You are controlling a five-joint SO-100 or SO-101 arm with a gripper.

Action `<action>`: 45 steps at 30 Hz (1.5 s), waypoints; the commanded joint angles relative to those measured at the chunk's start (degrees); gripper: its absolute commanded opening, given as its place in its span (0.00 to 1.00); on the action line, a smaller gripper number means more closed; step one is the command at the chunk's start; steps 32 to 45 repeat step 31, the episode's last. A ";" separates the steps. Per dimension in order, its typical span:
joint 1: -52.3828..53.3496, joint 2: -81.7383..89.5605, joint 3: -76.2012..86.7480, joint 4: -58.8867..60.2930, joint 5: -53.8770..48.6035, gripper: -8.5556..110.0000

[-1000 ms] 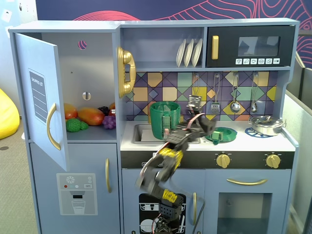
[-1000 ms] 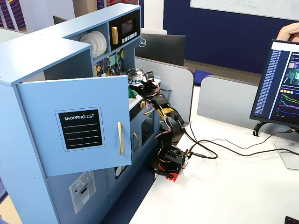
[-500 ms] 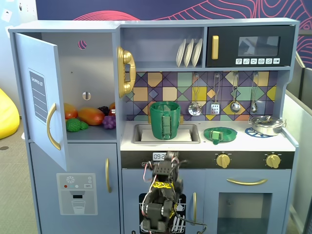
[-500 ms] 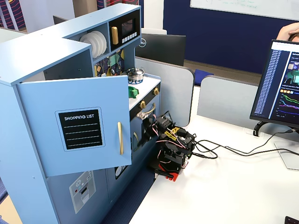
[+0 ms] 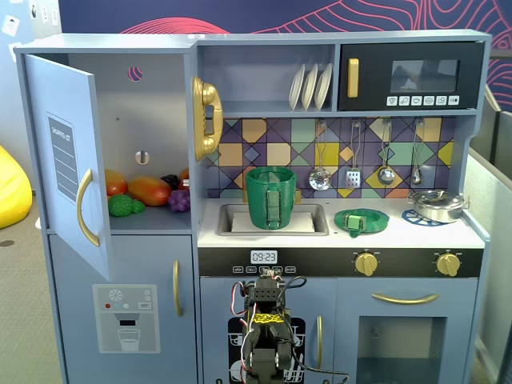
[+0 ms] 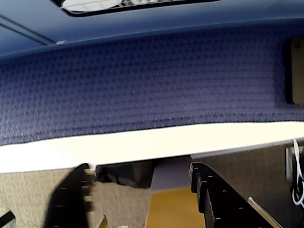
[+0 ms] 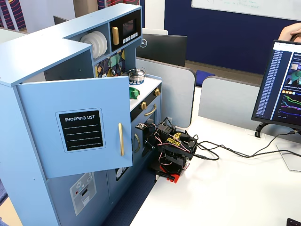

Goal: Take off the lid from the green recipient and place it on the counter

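In a fixed view the green recipient (image 5: 272,198) stands upright in the sink recess with its top open. The green lid (image 5: 362,220) lies flat on the pale counter (image 5: 472,234), to the right of the sink, strap handle up. It also shows as a green patch in the other fixed view (image 7: 135,92). My arm (image 5: 266,320) is folded low in front of the kitchen, well below the counter (image 7: 171,148). In the wrist view my gripper (image 6: 140,192) is open and empty, facing the blue woven covering at the foot of the kitchen.
A silver pot (image 5: 437,205) sits at the counter's right end. The left cupboard door (image 5: 68,160) hangs open, with toy fruit (image 5: 148,190) on its shelf. Utensils (image 5: 352,156) hang on the backsplash. A monitor (image 7: 282,84) and cables (image 7: 235,153) are on the white table.
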 commanded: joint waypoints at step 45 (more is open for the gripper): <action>3.69 1.23 -0.09 11.16 3.34 0.08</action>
